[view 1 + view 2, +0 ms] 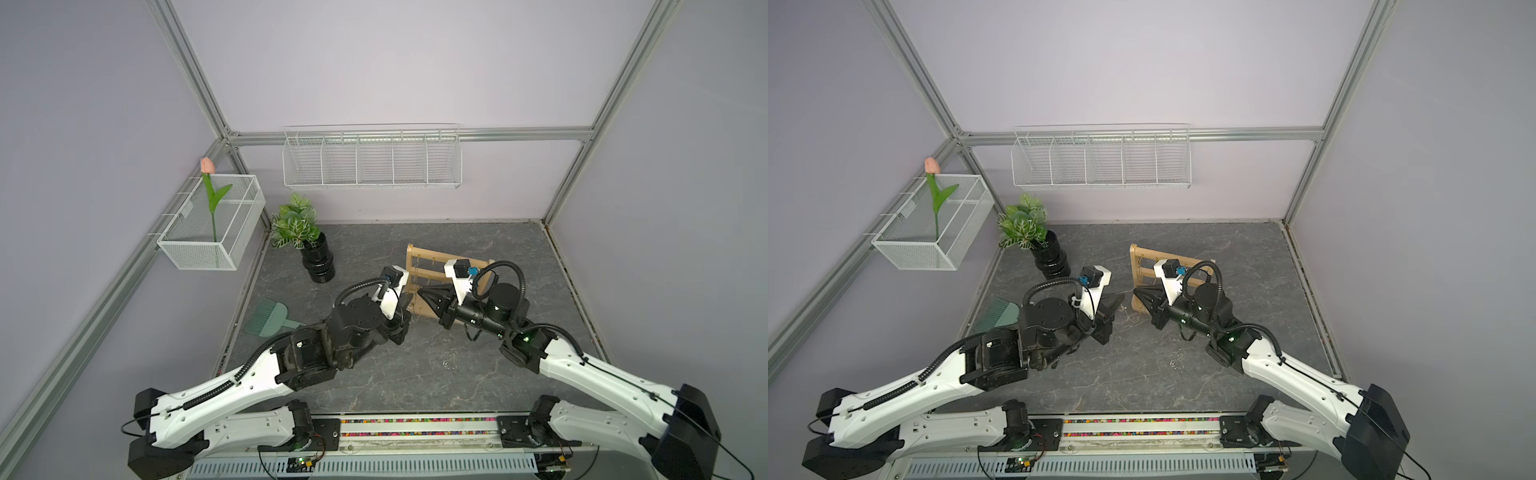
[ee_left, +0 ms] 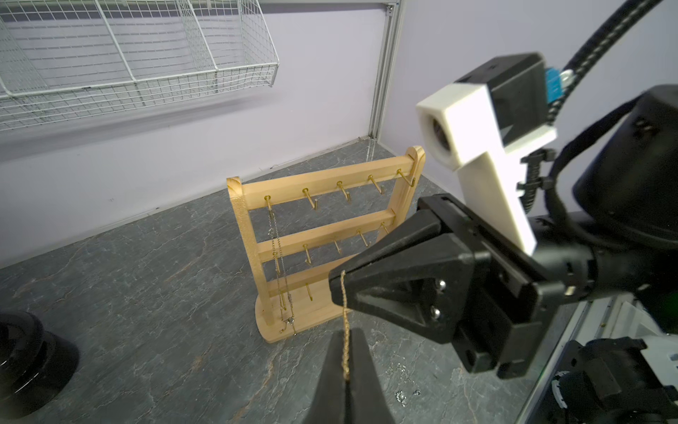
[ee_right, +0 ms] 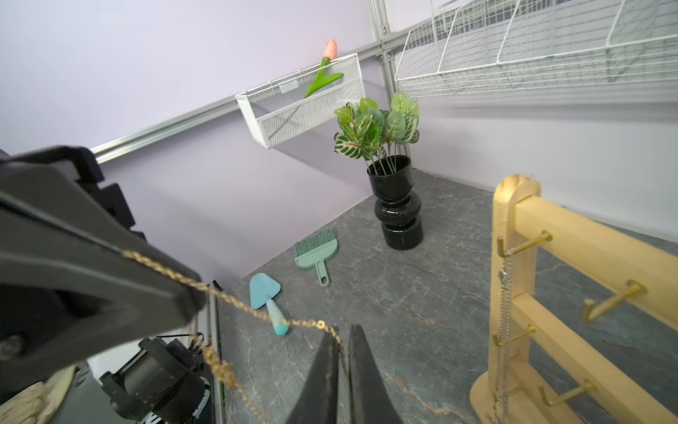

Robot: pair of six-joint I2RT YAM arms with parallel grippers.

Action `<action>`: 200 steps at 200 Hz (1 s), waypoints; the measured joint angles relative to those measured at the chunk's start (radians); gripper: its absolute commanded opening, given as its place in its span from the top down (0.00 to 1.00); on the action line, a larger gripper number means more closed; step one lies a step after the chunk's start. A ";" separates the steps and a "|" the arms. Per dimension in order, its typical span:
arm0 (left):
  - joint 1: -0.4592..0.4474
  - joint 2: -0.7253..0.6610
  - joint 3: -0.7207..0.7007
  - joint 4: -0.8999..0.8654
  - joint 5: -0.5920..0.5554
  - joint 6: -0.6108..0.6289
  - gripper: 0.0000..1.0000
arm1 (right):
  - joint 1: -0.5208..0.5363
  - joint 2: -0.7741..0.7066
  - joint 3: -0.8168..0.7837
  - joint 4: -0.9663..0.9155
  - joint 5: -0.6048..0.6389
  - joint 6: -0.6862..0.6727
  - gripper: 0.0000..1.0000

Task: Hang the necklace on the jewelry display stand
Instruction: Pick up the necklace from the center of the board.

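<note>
**Gold chain held taut between two grippers before the wooden stand**

The grey, veined stone-look table (image 1: 415,374) floors a lilac-walled cell. Both arms reach in from the base rail at 6 o'clock, the left from 7, the right from 5. Their elbows are out and their wrists turn inward, so the grippers meet nearly tip to tip near the table's middle. A long white wire basket (image 1: 372,166) hangs on the back wall at 12, and a mesh basket (image 1: 195,253) sits on the side wall at 10. The jewelry display stand (image 2: 323,183) stands upright at 1 o'clock, skewed to the back wall and apart from it. It is pale smooth wood, with two round-topped uprights, three crossbars, an oblong base and small gold hooks. A glossy black ribbed vase (image 1: 318,266) of leafy stems stands at 11, and a mint brush (image 1: 268,320) lies at 9 near the table edge. The left gripper (image 2: 346,332) has its jaws pressed together on the necklace (image 2: 345,312), a twisted gold chain. The right gripper (image 3: 343,327) pinches it too, jaws all but touching. The chain hangs in the air, taut between the tips, just in front of the stand's 9 o'clock upright, on no hook. A thin chain (image 2: 276,257) hangs from the top bar's end hook. Bare table lies from the grippers back to 6 and along 3 o'clock
</note>
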 measured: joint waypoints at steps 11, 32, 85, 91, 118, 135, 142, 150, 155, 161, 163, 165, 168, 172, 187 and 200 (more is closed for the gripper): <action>0.000 0.032 -0.001 0.011 -0.013 0.000 1.00 | 0.000 -0.023 0.000 -0.024 0.022 -0.010 0.90; 0.001 0.085 -0.001 0.035 -0.038 0.003 1.00 | -0.002 -0.071 0.000 -0.075 0.064 -0.028 0.93; 0.003 0.185 0.055 0.084 -0.043 0.057 1.00 | -0.015 -0.138 0.000 -0.150 0.126 -0.061 0.86; 0.003 0.193 0.063 0.086 -0.040 0.062 1.00 | -0.017 -0.140 0.000 -0.160 0.126 -0.064 0.82; 0.003 0.211 0.105 0.080 -0.019 0.087 1.00 | -0.032 -0.142 0.000 -0.205 0.117 -0.086 0.72; 0.003 0.221 0.136 0.068 -0.006 0.098 1.00 | -0.047 -0.145 0.000 -0.234 0.098 -0.096 0.70; 0.003 0.226 0.150 0.062 -0.001 0.104 1.00 | -0.051 -0.146 0.000 -0.245 0.090 -0.097 0.69; 0.004 0.232 0.164 0.054 0.003 0.109 1.00 | -0.055 -0.148 0.000 -0.253 0.080 -0.096 0.68; 0.004 0.236 0.173 0.051 0.003 0.112 1.00 | -0.056 -0.148 0.000 -0.255 0.074 -0.097 0.68; 0.004 0.240 0.183 0.043 0.006 0.116 1.00 | -0.056 -0.149 0.000 -0.258 0.064 -0.097 0.68; 0.004 0.242 0.185 0.043 0.006 0.117 1.00 | -0.057 -0.149 0.000 -0.259 0.062 -0.097 0.67; 0.004 0.244 0.188 0.040 0.007 0.120 1.00 | -0.057 -0.149 0.000 -0.260 0.060 -0.097 0.67; 0.004 0.245 0.193 0.035 0.010 0.124 1.00 | -0.057 -0.149 0.000 -0.260 0.056 -0.097 0.67; 0.004 0.249 0.198 0.032 0.010 0.127 1.00 | -0.057 -0.149 0.000 -0.260 0.051 -0.096 0.66; 0.005 0.261 0.214 0.013 0.023 0.135 1.00 | -0.057 -0.146 0.000 -0.256 0.035 -0.096 0.64; 0.005 0.272 0.227 -0.003 0.034 0.142 1.00 | -0.057 -0.136 0.000 -0.239 0.031 -0.096 0.63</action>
